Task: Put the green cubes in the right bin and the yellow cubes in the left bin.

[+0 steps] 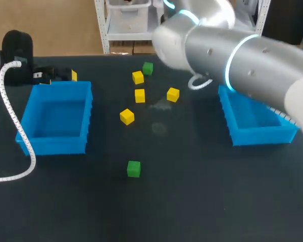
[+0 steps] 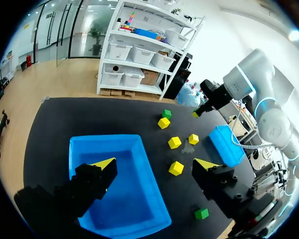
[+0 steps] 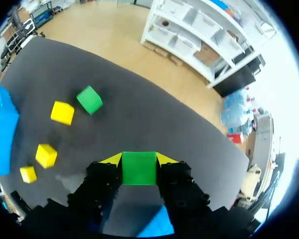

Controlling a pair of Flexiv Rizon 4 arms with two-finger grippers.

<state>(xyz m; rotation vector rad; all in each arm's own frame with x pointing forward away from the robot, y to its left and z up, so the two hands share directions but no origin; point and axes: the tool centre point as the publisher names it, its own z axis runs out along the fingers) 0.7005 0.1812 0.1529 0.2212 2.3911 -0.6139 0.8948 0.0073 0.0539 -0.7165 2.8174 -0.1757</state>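
Nearest of all, the near green cube (image 1: pixel 134 169) sits on the table (image 1: pixel 192 201), to the right of the left bin (image 1: pixel 55 146) and nearer than its front wall. The right bin (image 1: pixel 255 133) stands well apart from the left bin, across the table.

Between the 2 bins, 4 yellow cubes lie scattered. The nearest yellow cube (image 1: pixel 127 116) is level with the left bin's middle. The middle yellow cube (image 1: pixel 140 95) is just beyond it. The outer yellow cube (image 1: pixel 173 94) is the one farthest from the left bin. The farthest yellow cube (image 1: pixel 138 77) lies past the bin's far wall. The far green cube (image 1: pixel 148 68) sits just beside that last one.

The left arm hangs at the left bin's far edge and its wrist looks down into the bin. The left gripper (image 2: pixel 155 165) is spread wide and holds nothing. 1 finger is over the bin's floor and the other over the table beside it.

The right arm (image 1: pixel 252 60) comes in over the right bin and reaches toward the table's far middle. The right gripper (image 3: pixel 139 162) is raised above the table with its 2 yellow tips pressed against both sides of the held green cube (image 3: pixel 139 172). It is well apart from the left bin.
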